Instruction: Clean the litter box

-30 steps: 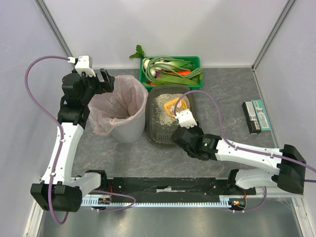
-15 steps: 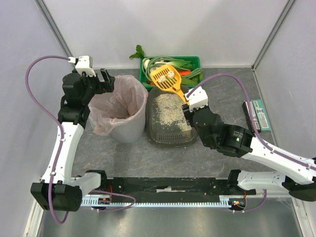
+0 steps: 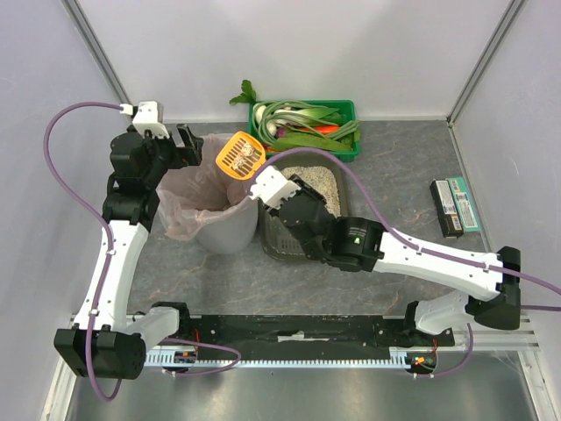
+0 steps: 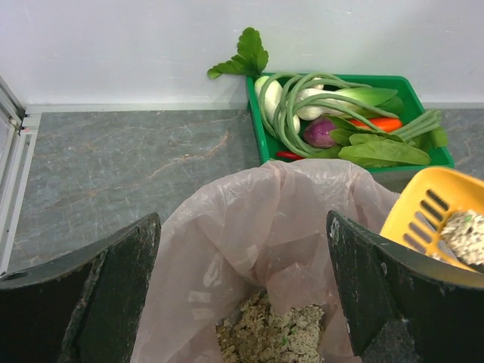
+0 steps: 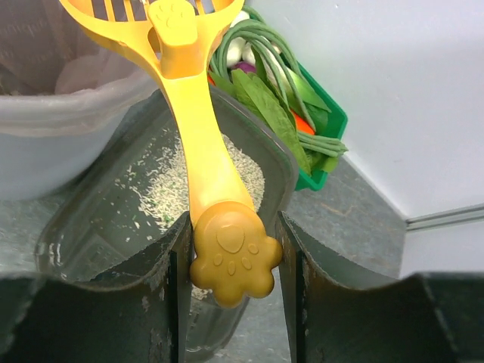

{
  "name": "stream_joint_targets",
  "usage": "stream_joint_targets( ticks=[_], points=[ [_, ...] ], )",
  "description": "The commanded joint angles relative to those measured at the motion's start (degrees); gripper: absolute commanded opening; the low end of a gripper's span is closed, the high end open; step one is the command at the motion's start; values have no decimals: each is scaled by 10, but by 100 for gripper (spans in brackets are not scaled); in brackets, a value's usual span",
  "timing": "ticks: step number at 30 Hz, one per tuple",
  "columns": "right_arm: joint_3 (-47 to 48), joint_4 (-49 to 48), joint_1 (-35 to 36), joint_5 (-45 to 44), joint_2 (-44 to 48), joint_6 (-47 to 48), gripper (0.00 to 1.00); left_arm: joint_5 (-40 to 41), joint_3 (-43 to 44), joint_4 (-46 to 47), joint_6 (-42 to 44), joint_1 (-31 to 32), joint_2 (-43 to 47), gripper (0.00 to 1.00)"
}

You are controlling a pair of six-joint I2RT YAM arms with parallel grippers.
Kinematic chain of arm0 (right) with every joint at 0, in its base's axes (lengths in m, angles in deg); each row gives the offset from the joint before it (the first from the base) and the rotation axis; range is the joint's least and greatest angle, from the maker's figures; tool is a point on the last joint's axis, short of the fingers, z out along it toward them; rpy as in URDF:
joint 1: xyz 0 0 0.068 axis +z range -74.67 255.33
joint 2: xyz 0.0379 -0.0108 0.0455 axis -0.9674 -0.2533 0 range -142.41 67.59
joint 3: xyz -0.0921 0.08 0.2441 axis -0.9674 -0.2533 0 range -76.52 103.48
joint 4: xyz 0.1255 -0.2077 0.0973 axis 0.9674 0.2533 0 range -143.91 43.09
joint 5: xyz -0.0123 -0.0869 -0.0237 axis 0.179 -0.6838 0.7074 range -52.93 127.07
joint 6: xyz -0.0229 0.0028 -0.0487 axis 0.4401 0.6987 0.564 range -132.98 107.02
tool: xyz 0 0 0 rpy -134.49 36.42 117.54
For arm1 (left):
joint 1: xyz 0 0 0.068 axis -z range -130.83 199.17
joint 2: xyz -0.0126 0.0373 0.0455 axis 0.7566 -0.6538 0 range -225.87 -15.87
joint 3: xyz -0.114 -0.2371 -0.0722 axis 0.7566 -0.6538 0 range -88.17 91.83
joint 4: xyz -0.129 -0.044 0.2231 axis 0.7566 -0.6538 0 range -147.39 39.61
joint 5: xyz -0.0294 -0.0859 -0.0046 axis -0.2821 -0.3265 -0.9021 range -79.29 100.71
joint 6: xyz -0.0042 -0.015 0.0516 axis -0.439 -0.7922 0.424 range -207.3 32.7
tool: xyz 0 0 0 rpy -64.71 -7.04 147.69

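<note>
Right pincer [image 5: 231, 261] pinches slotted yellow scoop [image 3: 238, 154] above crinkly pink-lined bin [image 3: 223, 235] rim, beside grainy litter box [image 3: 279, 239]; left pincer [image 4: 242, 287] spread.

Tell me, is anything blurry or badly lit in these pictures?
Top view: soft even light, faint shadows, everything sharp. Left wrist view: vegetable crate crisp, left pincer's fingers dark. Right wrist view: yellow scoop sharp and bright, right pincer's fingers shadowy.

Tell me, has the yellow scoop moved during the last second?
Yes. The scoop left the litter box and went left, now above the bin rim, left of the green crate.
</note>
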Motion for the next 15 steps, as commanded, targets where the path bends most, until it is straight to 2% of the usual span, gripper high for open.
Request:
stream_joint_targets(
  ticks=[1,15],
  points=[
    [22,-66,25,-62,-12,85,0,4,-3,32,-17,-3,14,96],
    [-49,-205,38,-79,-20,262,0,1,-6,34,-18,-5,13,96]
  ],
)
